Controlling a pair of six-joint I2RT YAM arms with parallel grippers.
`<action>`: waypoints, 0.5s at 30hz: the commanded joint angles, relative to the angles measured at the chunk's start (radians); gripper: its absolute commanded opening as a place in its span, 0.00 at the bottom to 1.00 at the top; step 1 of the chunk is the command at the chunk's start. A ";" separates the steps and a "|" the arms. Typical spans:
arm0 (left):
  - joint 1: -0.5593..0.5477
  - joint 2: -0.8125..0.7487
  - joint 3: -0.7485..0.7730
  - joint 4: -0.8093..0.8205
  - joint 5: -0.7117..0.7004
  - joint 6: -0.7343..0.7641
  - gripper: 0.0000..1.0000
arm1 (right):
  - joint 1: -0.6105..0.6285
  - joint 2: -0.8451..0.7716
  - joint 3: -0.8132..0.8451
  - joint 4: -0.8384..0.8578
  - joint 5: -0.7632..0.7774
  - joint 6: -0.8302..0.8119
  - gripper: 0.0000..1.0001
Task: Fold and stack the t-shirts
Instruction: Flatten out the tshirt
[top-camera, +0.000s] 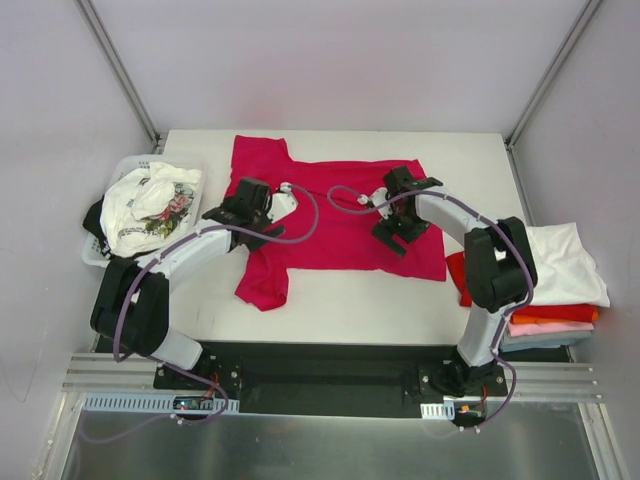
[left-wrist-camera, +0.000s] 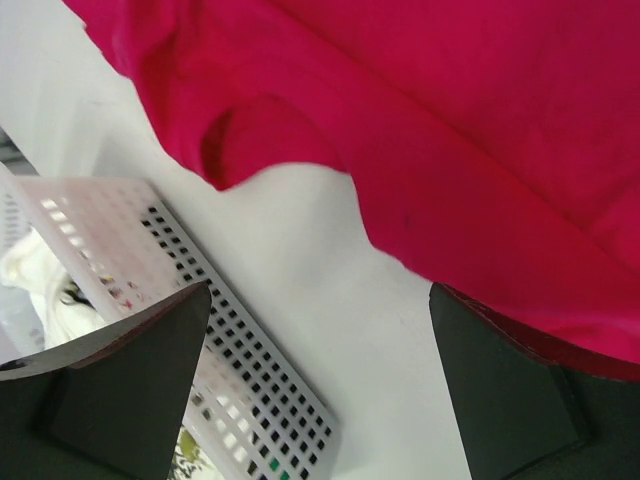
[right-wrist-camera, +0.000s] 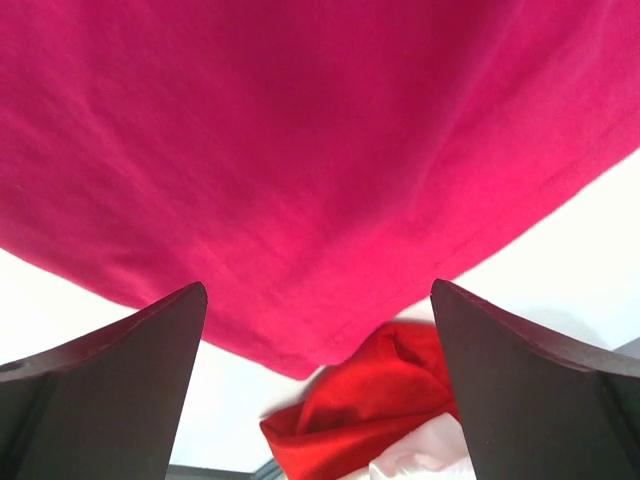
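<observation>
I see the left pincer released: in its wrist view the two dark fingers stand wide apart with nothing held between them. It hangs low over the sleeve end of the crimson t-shirt, which lies spread on the table. Just ahead of its tips a sleeve makes a rounded fold, and the shirt's edge runs right up against one finger; I cannot tell whether it touches. On the other side of those tips, close by, is the perforated wall of the white basket.

The right pincer is released too, its fingers spread as wide and holding nothing. The crimson cloth fills the view beyond its tips, and the hem corner falls between the fingers. Just nearer than that corner a red shirt lies bunched, with a scrap of white cloth at its edge.

From above, the t-shirt spans the stretch between the two pincers and passes beneath both. Outboard of the left pincer, the basket holds a crumpled white printed shirt with a dark garment at its far side. Outboard of the right pincer, past its arm, sits a stack of folded shirts, white on top, then red, orange and pink layers.
</observation>
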 joint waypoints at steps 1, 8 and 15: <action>-0.023 -0.143 -0.080 -0.037 0.009 -0.058 0.91 | -0.021 -0.075 -0.007 0.008 0.023 -0.022 1.00; -0.101 -0.275 -0.149 -0.114 0.018 -0.128 0.92 | -0.035 -0.028 0.007 0.017 0.020 -0.014 1.00; -0.169 -0.326 -0.210 -0.173 0.046 -0.208 0.91 | -0.038 0.003 0.018 0.022 0.024 -0.010 1.00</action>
